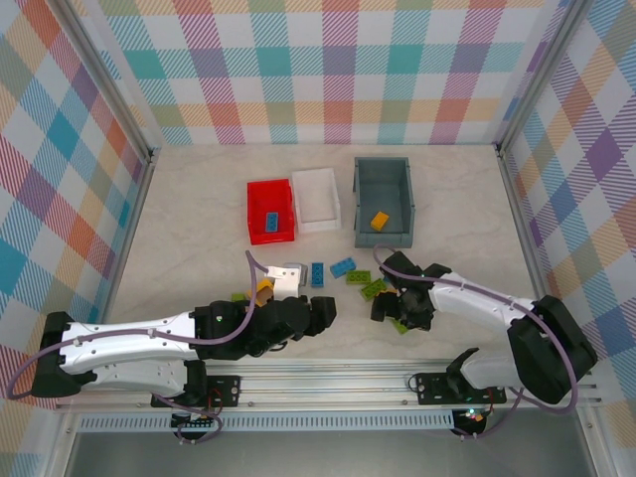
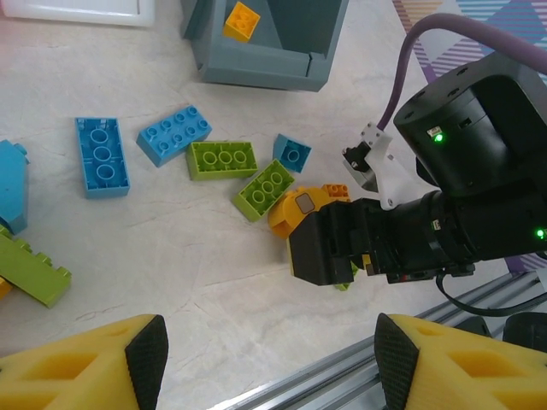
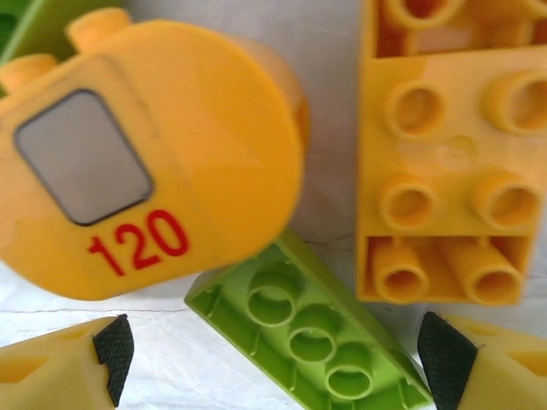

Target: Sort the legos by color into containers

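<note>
Pale marbled surface, walled in pastel plaid, is carrying three bins in a row at the back: a red bin [image 1: 270, 237], a white bin [image 1: 318, 227] and a grey bin [image 1: 383, 171]. A blue brick [image 1: 270, 218] is lying in the red one and an orange brick [image 1: 380, 220] in the grey one, while loose legos [image 1: 343, 266] are lying scattered in front, between the two arms. We are seeing the left jaws hanging wide apart and holding nothing, their black pads [image 2: 147, 350] well clear of the bricks beyond. The right jaws are also standing open and empty, hovering low over a lime green brick [image 3: 308, 333] lying between an orange rounded piece marked 120 [image 3: 145, 162] and an orange studded brick [image 3: 444, 154] (all three crowded close). We are judging these bricks light, rigid and slick. The lime one is asking for a pinch across its long smooth sides, since it is lying askew to the jaws and could squirt out of a corner grip.
</note>
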### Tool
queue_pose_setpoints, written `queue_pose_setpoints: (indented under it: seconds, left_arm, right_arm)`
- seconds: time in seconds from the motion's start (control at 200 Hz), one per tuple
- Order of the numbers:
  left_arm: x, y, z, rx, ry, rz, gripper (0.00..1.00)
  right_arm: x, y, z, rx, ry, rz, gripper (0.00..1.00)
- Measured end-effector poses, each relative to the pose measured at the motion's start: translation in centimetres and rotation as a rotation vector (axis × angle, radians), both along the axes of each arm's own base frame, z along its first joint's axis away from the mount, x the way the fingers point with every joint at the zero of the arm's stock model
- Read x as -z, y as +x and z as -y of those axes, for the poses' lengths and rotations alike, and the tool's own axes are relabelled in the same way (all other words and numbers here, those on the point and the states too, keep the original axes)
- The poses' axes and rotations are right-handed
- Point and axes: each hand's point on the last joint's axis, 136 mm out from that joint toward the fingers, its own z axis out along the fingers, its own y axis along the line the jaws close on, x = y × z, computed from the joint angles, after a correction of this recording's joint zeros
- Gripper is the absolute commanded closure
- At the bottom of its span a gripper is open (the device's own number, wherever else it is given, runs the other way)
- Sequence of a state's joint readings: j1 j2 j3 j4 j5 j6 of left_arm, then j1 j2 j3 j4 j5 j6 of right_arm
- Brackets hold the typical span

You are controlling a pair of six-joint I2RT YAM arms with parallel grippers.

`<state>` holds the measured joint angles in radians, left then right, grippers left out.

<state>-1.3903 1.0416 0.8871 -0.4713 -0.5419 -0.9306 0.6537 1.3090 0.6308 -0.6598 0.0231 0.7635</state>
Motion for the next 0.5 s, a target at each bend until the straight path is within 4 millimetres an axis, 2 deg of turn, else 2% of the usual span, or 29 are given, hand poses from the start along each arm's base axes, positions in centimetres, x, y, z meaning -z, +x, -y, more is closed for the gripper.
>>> queue_pose_setpoints:
  seconds: [0.285, 0.5]
  left_arm:
    - [-0.8, 0.0, -0.5, -0.007, -0.022, 0.01, 0.33]
    - [-1.7, 0.1, -1.4, -0.018, -0.042, 0.023, 0.33]
  right_arm:
    - [0.6, -0.3, 0.8, -0.013, -0.049, -0.02, 0.42]
    - [0.9, -0.4, 1.1, -0.027, -0.13, -0.037, 0.52]
